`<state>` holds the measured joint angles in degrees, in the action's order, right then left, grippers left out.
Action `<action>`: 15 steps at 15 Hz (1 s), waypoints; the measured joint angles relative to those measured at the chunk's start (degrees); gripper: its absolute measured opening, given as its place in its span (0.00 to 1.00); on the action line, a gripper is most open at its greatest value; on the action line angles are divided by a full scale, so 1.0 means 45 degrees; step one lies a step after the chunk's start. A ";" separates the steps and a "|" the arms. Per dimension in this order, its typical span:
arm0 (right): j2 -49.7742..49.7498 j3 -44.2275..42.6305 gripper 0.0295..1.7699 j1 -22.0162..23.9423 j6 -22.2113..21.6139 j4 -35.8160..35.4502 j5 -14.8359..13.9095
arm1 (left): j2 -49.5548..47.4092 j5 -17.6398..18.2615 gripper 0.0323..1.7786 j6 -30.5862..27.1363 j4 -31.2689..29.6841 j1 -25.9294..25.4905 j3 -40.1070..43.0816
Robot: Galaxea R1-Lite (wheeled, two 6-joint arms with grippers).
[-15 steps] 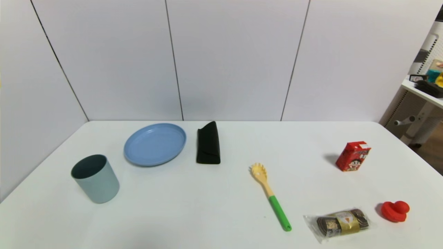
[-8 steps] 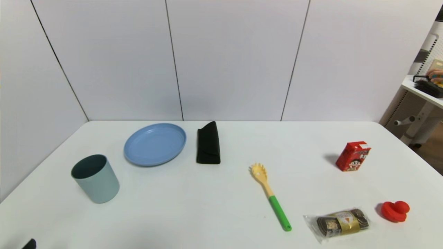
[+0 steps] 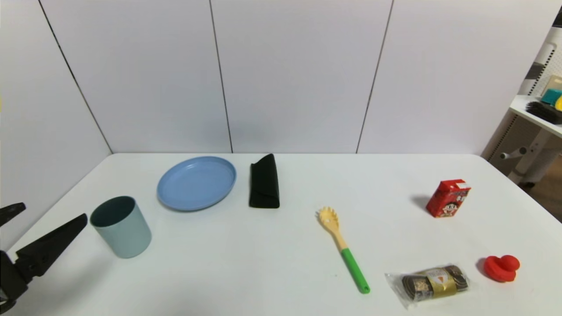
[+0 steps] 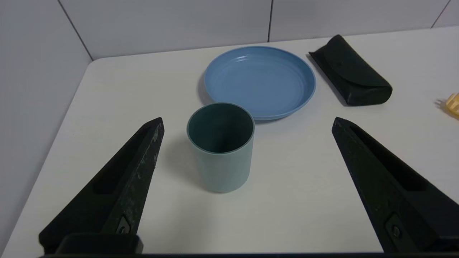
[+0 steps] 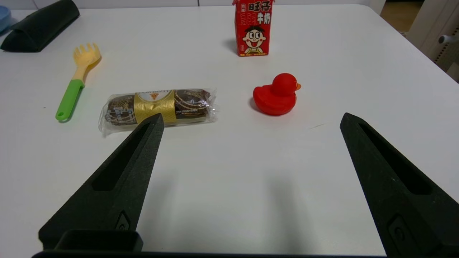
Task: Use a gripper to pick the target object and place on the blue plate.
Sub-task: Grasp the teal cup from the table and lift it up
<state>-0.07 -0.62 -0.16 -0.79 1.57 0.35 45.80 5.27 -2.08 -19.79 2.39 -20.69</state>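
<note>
White table (image 5: 322, 43) holds a red carton (image 5: 252, 28) printed "旺仔牛奶".

The teal cup (image 4: 221, 150) looked like matt plastic, darker inside. The blue plate (image 4: 260, 80) was smooth plastic with a slight sheen. The black case (image 4: 349, 80) seemed a soft, matt leather-like stuff. The pasta spoon (image 3: 342, 248) was plain plastic, the duck (image 5: 276, 95) rubbery and glossy, the snack roll (image 5: 157, 107) in shiny clear wrap, and the red carton (image 5: 252, 28) printed paperboard. The table (image 3: 263, 263) was smooth matt white.
</note>
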 joint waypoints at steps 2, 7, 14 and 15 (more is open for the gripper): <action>0.0000 0.0000 0.96 0.0000 0.0000 -0.0003 -0.0005 | 0.1151 0.0138 0.95 -0.0141 -0.1292 0.0008 0.0642; 0.0000 0.0000 0.96 0.0000 0.0011 0.0005 -0.0005 | 0.3375 0.0138 0.95 -0.0214 -0.4901 -0.0141 0.2769; 0.0000 0.0000 0.96 0.0000 0.0000 0.0005 -0.0005 | 0.4928 0.0138 0.95 0.0068 -0.5906 -0.0940 0.3606; 0.0000 0.0000 0.96 0.0000 0.0000 0.0000 -0.0005 | 0.5215 0.0133 0.95 0.0195 -0.6439 -0.0975 0.3673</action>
<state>-0.07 -0.62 -0.16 -0.79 1.57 0.33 69.27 5.86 -1.21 -48.76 -2.00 -4.16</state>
